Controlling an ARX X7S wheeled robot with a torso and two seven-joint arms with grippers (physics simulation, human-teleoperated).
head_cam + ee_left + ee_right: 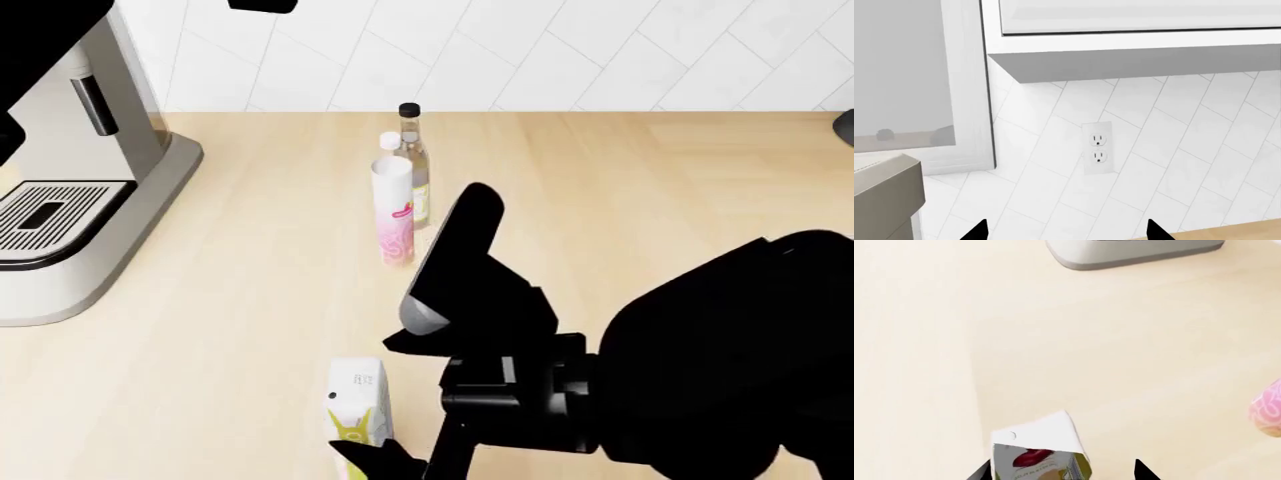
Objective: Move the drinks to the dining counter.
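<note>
Step in hand: right gripper [1061, 474] fingers spread wide, empty, astride carton [1037, 450] near coffee machine [67, 190]; next, presumably closing squarely.

A grey coffee machine [67, 190] stands on the wood worktop [240, 300] below a white wall outlet [1097, 148].
</note>
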